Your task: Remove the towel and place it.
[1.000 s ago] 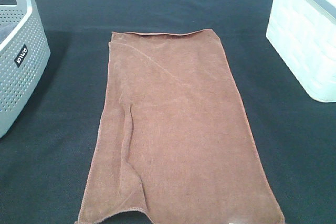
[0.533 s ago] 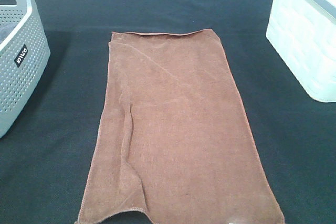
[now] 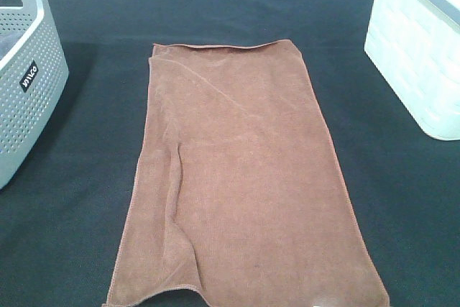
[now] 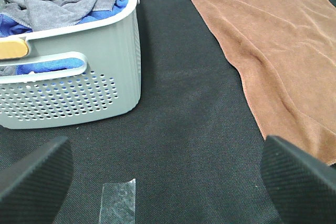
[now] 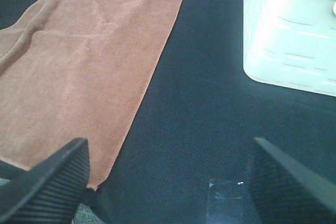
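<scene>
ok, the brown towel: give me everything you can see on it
The towel is a rust-brown, soft-napped rectangle with stitched edges, spread nearly flat on the black table cloth. A long fold wrinkle runs down its left side in the high view, and a faint diagonal crease crosses the far left corner. Its near edge leaves the frame. It lies between the grey basket and white bin, touching neither. No gripper touches it.

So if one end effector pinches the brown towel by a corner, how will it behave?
The towel will probably hang limp: it lies flat with soft creases. It is likely light, being thin cloth. Pushed, it would probably bunch on the black table cloth rather than slide whole.
</scene>
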### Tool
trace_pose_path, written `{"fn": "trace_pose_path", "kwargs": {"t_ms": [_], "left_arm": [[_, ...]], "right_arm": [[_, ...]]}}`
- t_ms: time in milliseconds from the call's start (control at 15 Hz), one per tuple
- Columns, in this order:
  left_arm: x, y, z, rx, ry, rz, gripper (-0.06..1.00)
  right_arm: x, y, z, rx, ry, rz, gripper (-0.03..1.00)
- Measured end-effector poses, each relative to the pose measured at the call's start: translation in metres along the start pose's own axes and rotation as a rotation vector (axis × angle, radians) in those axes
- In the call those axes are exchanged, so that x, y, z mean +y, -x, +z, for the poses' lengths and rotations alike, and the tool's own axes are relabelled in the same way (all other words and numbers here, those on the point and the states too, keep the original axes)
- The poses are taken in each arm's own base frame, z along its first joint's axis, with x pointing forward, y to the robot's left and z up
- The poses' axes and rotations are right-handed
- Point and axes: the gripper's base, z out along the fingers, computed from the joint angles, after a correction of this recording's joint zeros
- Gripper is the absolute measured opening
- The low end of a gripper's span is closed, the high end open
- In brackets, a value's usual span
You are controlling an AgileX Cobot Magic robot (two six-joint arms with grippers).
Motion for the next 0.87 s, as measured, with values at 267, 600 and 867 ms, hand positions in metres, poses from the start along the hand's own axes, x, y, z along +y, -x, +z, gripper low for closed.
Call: {"fn": "trace_pose_path", "kwargs": {"t_ms": [267, 600, 867], "left_arm": [[0.0, 0.0, 0.0, 0.0, 0.0, -0.001, 0.9], [0.0, 0.0, 0.0, 0.0, 0.0, -0.001, 0.9], [0.0, 0.0, 0.0, 0.0, 0.0, -0.001, 0.9]], "right_arm": [[0.0, 0.0, 0.0, 0.0, 0.0, 0.0, 0.75], [0.0, 0.0, 0.0, 0.0, 0.0, 0.0, 0.75], [0.0, 0.0, 0.0, 0.0, 0.0, 0.0, 0.75]]}}
